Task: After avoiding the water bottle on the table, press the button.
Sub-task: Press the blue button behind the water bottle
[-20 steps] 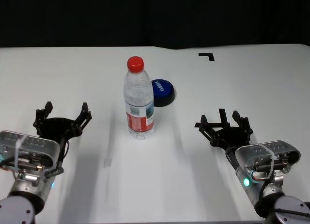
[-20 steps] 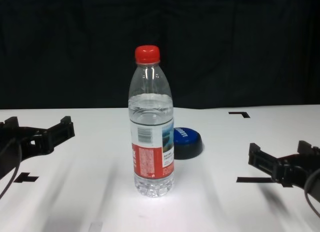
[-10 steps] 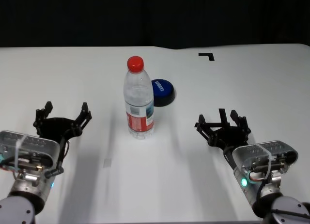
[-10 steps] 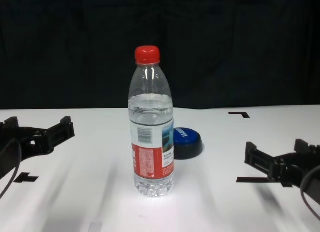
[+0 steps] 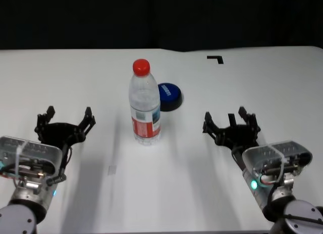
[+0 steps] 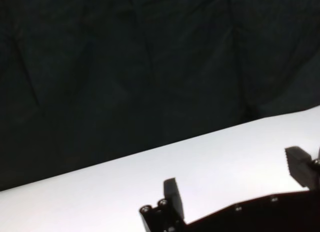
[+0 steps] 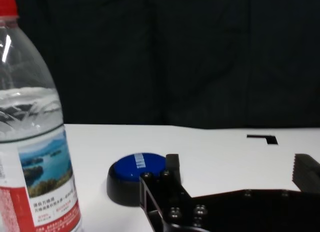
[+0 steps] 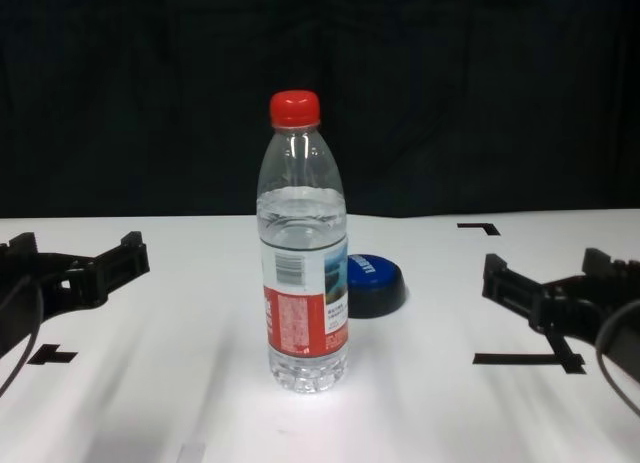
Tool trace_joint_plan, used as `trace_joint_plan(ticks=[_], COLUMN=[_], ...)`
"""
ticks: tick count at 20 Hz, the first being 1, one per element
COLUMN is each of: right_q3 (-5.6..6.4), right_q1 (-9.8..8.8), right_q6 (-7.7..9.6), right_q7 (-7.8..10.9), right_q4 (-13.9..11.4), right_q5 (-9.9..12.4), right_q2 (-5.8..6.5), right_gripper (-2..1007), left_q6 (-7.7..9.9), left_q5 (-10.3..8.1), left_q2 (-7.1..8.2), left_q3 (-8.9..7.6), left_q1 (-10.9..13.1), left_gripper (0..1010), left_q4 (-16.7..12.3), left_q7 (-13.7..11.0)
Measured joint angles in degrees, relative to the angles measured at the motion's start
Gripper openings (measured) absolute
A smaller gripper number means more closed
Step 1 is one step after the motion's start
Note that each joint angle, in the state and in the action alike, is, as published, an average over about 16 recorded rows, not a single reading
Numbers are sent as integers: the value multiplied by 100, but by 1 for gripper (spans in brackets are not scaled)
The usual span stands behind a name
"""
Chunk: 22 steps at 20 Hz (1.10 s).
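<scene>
Left hand (image 5: pixel 65 124): parked near-left over the worktop (image 5: pixel 75 77), fingers spread apart
Right hand (image 5: pixel 231 124): near-right, fingers apart, holding nothing
Water bottle (image 5: pixel 145 103): upright mid-worktop
Button (image 5: pixel 169 96): just behind the bottle, to its right

Left gripper (image 6: pixel 240 192), seemingly open, above table (image 6: pixel 100 192)

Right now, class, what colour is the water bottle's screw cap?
Red: the water bottle's cap shows best in the chest view.
</scene>
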Motion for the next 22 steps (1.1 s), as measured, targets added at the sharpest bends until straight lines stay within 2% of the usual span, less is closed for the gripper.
trace_joint_plan(ticks=[11,22], right_q3=[118,249], right_q1=[156,398], right_q6=[6,52], right_q7=[104,274], right_q4=[-16,150], right_q5=[-184,-319], right_q2=[-196,-337], right_gripper=[1003,1003], left_q6=[0,0], left_q5=[0,0], left_q2=[0,0], left_q3=[0,0], left_q1=[0,0], left_gripper=[1003,1003], left_q4=[0,0], left_q7=[0,0])
